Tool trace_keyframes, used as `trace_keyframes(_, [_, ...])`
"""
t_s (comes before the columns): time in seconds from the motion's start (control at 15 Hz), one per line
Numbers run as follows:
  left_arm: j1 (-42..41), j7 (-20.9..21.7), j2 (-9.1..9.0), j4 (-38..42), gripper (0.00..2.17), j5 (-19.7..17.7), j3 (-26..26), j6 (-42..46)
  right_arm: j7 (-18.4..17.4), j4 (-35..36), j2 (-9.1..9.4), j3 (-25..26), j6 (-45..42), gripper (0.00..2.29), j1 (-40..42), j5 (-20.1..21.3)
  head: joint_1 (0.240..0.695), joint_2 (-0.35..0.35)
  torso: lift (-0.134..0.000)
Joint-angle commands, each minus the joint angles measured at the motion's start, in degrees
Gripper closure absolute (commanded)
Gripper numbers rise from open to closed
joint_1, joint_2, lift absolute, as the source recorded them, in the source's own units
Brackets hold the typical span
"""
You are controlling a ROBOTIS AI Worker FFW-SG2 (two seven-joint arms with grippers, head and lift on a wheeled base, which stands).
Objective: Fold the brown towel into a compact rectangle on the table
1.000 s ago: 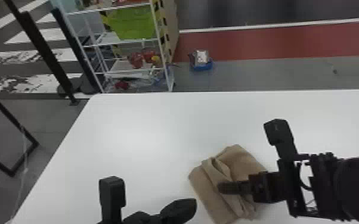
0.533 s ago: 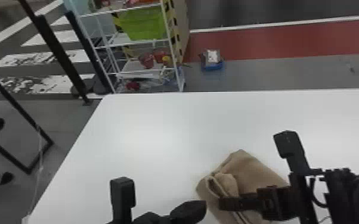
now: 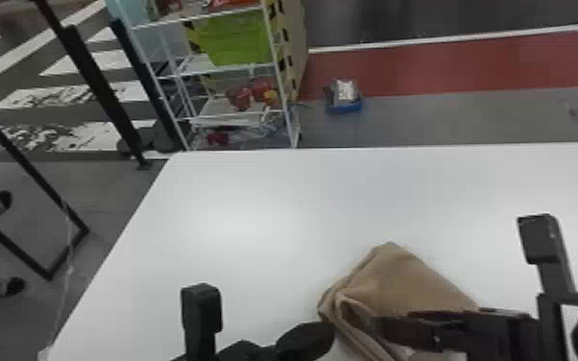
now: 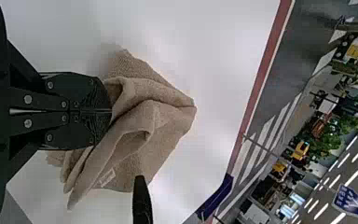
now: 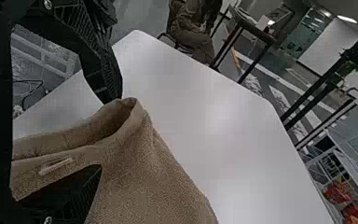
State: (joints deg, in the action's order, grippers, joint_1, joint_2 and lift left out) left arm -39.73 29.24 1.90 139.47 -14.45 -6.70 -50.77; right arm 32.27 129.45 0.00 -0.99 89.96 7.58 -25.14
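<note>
Low in the head view, the left gripper (image 3: 309, 336) was closed, hold unclear; the right gripper (image 3: 393, 330), pointing left, gaped around the brown towel (image 3: 393, 283), partly hiding it; a rack (image 3: 197, 63) stood upper left

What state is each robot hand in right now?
Left hand: closed, at the towel; whether it grips cloth cannot be told.
Right hand: open, towel between its fingers.

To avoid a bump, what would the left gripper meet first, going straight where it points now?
Probably the brown towel, whose raised folds lie right before the left gripper; whether its jaws touch them is hard to tell.
</note>
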Motion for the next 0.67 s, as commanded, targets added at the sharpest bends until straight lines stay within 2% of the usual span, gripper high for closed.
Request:
trace_keyframes(0.0, [0.71, 0.11, 0.12, 0.45, 1.65, 0.22, -0.50, 0.00, 0.08, 4.41, 0.05, 4.60, 0.12, 0.12, 1.91, -0.87, 0.695, 0.242, -0.123])
trace_keyframes(0.13, [1.41, 0.46, 0.12, 1.94, 1.65, 0.30, -2.52, 0.18, 1.48, 6.70, 0.05, 7.41, 0.12, 0.36, 3.67, -0.87, 0.695, 0.214, -0.123])
trace_keyframes(0.2, [1.85, 0.73, 0.03, 2.73, 1.64, -0.05, -4.11, 0.00, 2.27, 8.54, 0.05, 8.64, 0.12, 0.68, 5.60, -0.79, 0.695, 0.200, -0.123])
trace_keyframes(0.27, [2.55, 1.17, 0.03, 3.26, 1.65, -0.84, -5.78, -0.17, 3.24, 9.77, 0.05, 9.87, 0.12, 1.04, 6.92, -0.70, 0.695, 0.190, -0.123])
trace_keyframes(0.33, [3.26, 1.87, -0.05, 3.88, 1.64, -1.81, -7.80, -0.52, 3.86, 11.09, 0.05, 11.37, 0.12, 1.76, 8.59, -0.26, 0.695, 0.193, -0.123])
trace_keyframes(0.4, [3.61, 2.13, -0.05, 3.88, 1.64, -3.74, -10.08, -0.52, 4.82, 11.97, 0.05, 12.24, 0.12, 1.86, 9.82, 1.24, 0.695, 0.197, -0.123])
trace_keyframes(0.47, [3.96, 2.75, -0.14, 3.88, 1.64, -5.50, -11.84, -0.52, 5.17, 12.32, 0.05, 12.77, 0.12, 1.86, 11.23, 2.20, 0.695, 0.198, -0.123])
trace_keyframes(0.6, [4.05, 5.21, -0.41, 3.53, 1.64, -9.63, -15.36, -0.52, 6.05, 12.23, 0.05, 12.68, 0.12, 1.86, 14.48, 7.12, 0.695, 0.200, -0.123])
